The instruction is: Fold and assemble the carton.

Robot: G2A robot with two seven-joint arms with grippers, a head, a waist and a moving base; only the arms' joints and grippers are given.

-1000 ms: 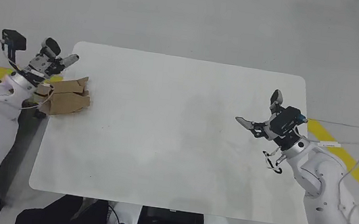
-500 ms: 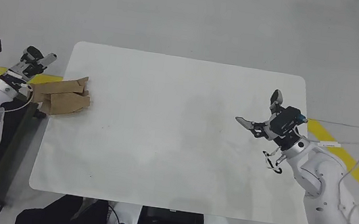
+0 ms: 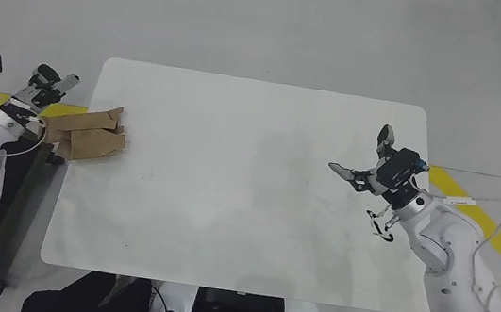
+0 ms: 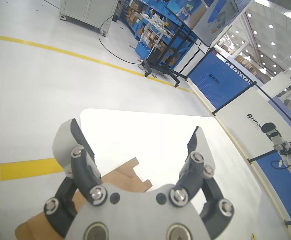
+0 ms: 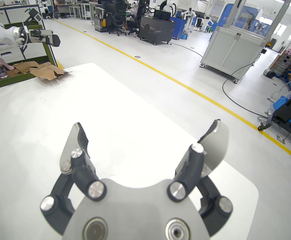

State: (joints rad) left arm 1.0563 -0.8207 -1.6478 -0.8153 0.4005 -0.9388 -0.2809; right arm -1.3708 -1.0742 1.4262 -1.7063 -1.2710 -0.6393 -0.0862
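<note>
Well, the flattened brown carton (image 3: 93, 135) lies at the tabletop's (image 3: 243, 212) nine o'clock edge, part of it reaching past the rim, with nothing touching it. Just off that same edge, at about ten o'clock from the carton, the left hand (image 3: 56, 79) hangs above the floor with its fingers spread wide and nothing between them. Over at the three o'clock side the right hand (image 3: 360, 151) hovers above the tabletop, well apart from the carton, its fingers likewise spread wide and holding nothing.
</note>
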